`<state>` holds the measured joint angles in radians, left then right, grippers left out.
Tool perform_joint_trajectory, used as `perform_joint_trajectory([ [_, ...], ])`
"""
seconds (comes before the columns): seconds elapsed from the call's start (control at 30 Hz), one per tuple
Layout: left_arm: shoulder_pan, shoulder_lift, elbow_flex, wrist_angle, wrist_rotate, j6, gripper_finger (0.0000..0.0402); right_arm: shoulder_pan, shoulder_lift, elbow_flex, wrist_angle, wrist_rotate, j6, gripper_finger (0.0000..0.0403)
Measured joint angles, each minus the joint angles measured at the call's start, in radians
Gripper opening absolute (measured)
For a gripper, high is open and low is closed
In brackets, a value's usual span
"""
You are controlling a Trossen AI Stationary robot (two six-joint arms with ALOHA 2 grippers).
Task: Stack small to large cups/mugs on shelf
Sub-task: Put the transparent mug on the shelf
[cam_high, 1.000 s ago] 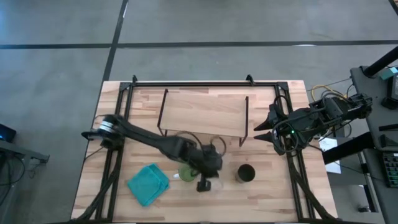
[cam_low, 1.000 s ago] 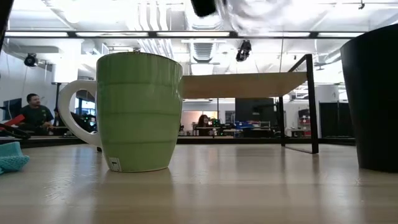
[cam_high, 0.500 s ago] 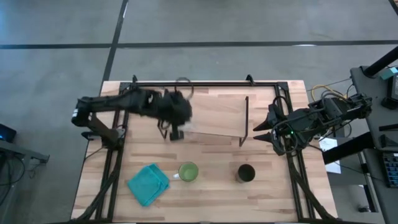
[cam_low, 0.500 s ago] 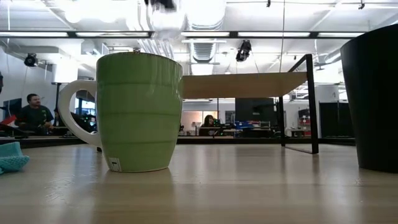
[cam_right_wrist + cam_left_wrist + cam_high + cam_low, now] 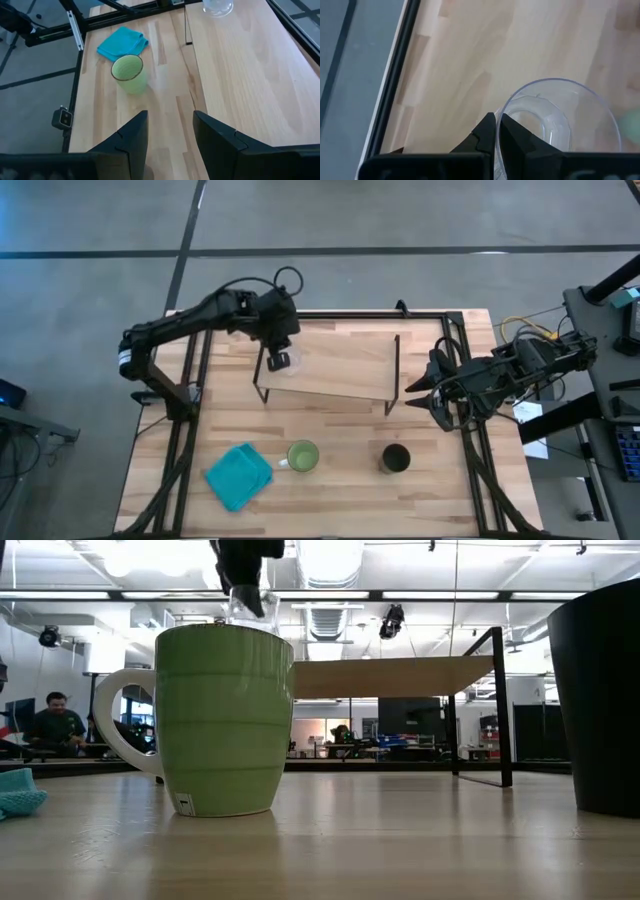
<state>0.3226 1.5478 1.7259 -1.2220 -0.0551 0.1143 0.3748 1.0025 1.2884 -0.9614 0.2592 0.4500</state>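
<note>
My left gripper [image 5: 279,361] is over the left part of the shelf [image 5: 340,365], shut on the small clear glass cup [image 5: 560,120]. In the low view the glass cup [image 5: 247,608] shows below the gripper [image 5: 243,575], behind the green mug. Whether its base rests on the board, I cannot tell. The light green mug [image 5: 303,456] and the black cup [image 5: 396,458] stand upright on the table's near part. My right gripper [image 5: 170,135] is open, waiting beside the shelf's right end. My left gripper holds the glass cup by its rim [image 5: 501,116], the wall pinched with one finger inside the cup and one outside. The fingers [image 5: 487,131] come from above, pointing down. The cup stays upright below them, mouth up.
A teal cloth [image 5: 238,475] lies at the near left, beside the green mug. The shelf's thin black legs [image 5: 397,370] stand at the board's ends. Black frame rails [image 5: 190,420] run along the table's left, right and far edges. People sit in the room beyond.
My left gripper has carried the glass cup from beside the green mug up and toward the far left, over the shelf's left part. In the last half second it has come down toward the board. The mug, black cup and cloth have stayed put.
</note>
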Motion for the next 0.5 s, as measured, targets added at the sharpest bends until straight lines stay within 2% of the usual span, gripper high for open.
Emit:
perform_joint_trajectory([
  [0.23,0.010,0.000,-0.064,0.054,0.047,-0.052,0.0000,0.000,0.010,0.000,0.000,0.004,0.003,0.0150],
  [0.5,0.012,0.000,-0.122,0.107,0.016,-0.107,0.0000,0.000,0.039,0.000,0.000,0.003,0.014,0.0150],
])
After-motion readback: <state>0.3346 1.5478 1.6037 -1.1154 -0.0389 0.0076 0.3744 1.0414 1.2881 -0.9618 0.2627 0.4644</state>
